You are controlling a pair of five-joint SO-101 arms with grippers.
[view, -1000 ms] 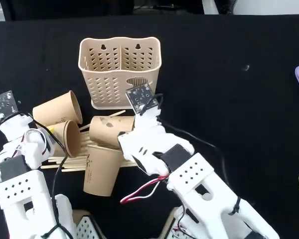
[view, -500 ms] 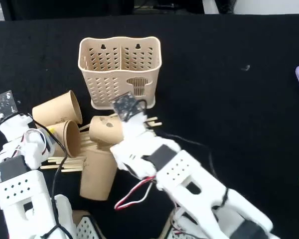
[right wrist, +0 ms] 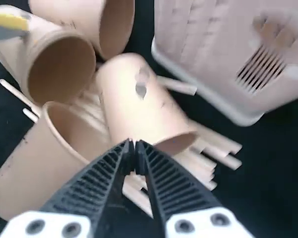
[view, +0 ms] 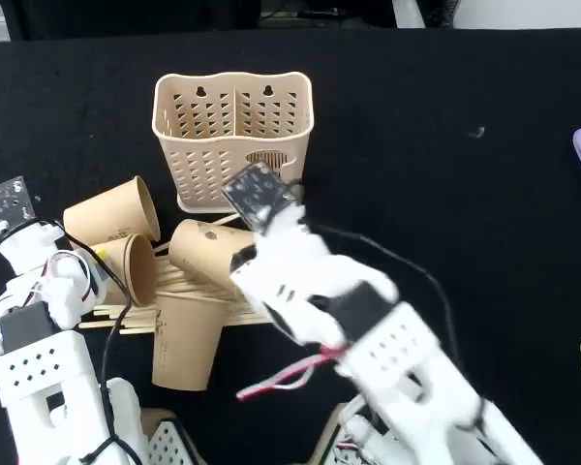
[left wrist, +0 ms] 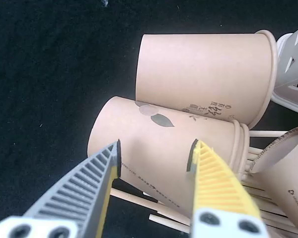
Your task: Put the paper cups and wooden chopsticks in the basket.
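Fingers (left wrist: 208, 178) of the left gripper (left wrist: 155, 156) are spread wide above a paper cup (left wrist: 159, 134) lying on its side. Its wall is not yet clamped. The fingertips are spaced along the cup's length, over the round body and not the rim. This cup's long axis is laid roughly across the table, with its mouth turned toward the pile.

The right gripper (right wrist: 134, 148) is held with its fingers pressed almost together, and nothing is visibly pinched. Its tip sits just over the wide end of a second cup (right wrist: 139, 99). Whether that end is touched cannot be told. The closed tip is judged suited to nudging the cup or entering its mouth.

A third cup (view: 111, 208) is lying near the basket (view: 232, 136), and a fourth (view: 184, 339) is pointed mouth-first into the heap, its axis running from near to far. The wooden chopsticks (view: 189, 286) are lying flat beneath the cups, their length roughly parallel to the basket's front. Nothing is seen inside the basket.
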